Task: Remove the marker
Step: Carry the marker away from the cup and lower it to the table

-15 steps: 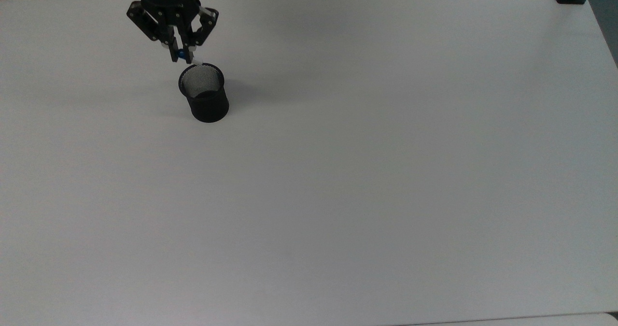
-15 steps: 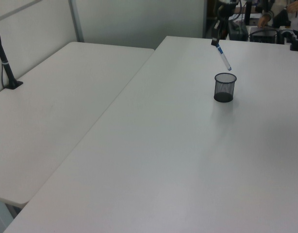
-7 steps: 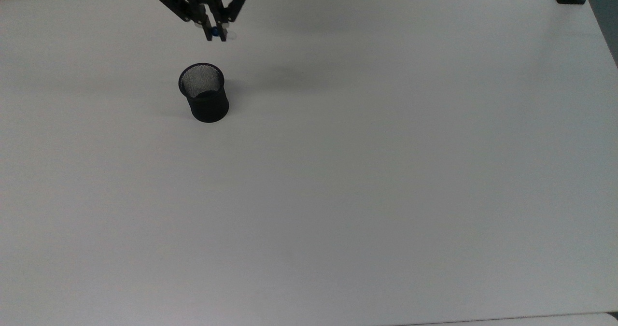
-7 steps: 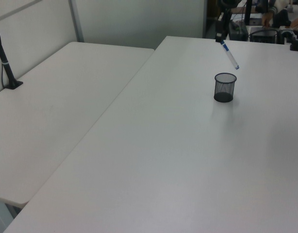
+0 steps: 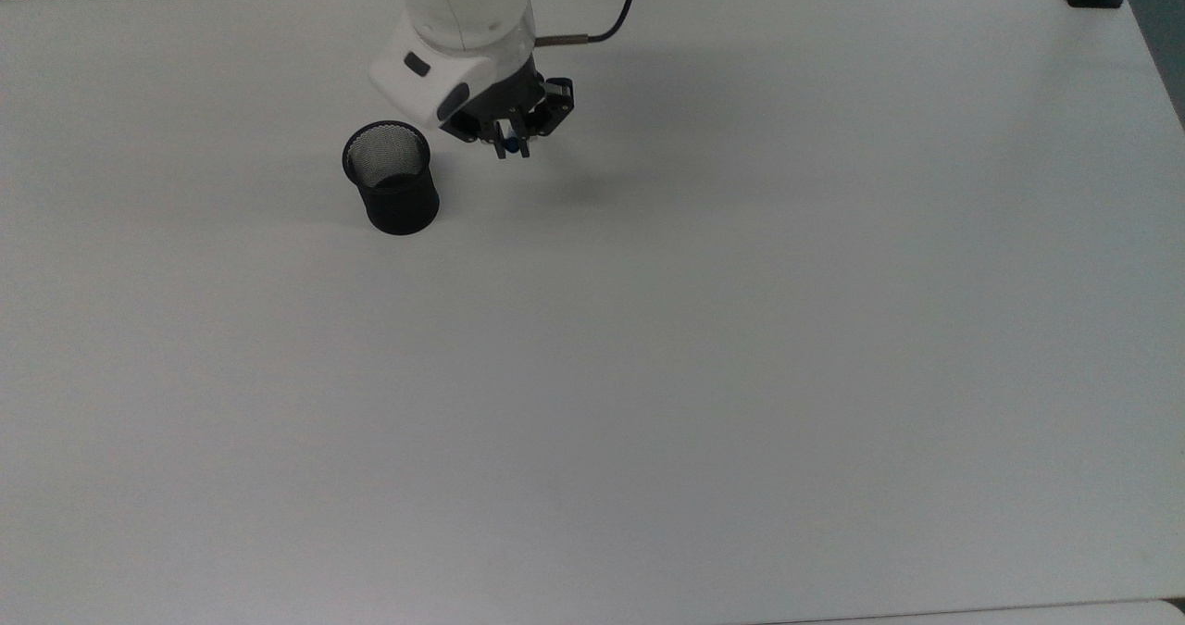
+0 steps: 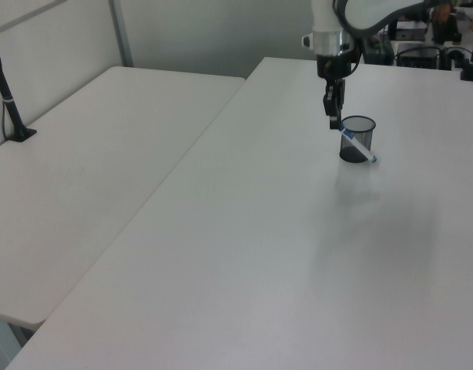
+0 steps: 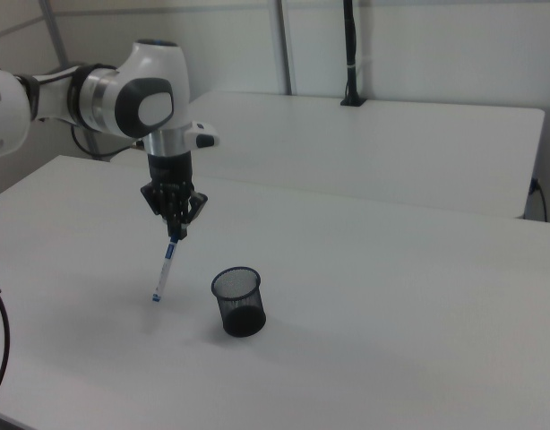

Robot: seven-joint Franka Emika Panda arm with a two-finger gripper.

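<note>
a: going left to right across the top view, what are you looking at?

b: you're seeing the mesh cup (image 5: 391, 177) standing upright on the worktop (image 5: 741, 329), and nothing is poking out of its mouth. just to the top view's right of it the tool (image 5: 509, 146) is hanging above the bare surface, clamped on the marker (image 5: 506, 144), of which only a blue speck is peeking out from between the fingers there.

a: so where is the marker really sitting?

b: it's hanging in the air, clear of the cup. in the right view the tool (image 7: 174, 233) is pinching the marker (image 7: 163, 270) by its top end, and the barrel is slanting down and toward the right view's left, away from the cup (image 7: 238, 301), with its lower tip near the worktop but, as far as you can judge, not touching it. in the left view the marker (image 6: 357, 145) is crossing in front of the cup (image 6: 357, 138), but that's only overlap along the line of sight.

a: what is the coming move turning on?

b: on that long axis. the marker is lying below the tool, tilted rather than plumb, with its free end leading away from the cup. if you're lowering it to set it down, that low tip will probably be meeting the worktop first, so you'll likely want to keep bringing it down along the lean and let the barrel lay over away from the cup, not back against its wall.
</note>
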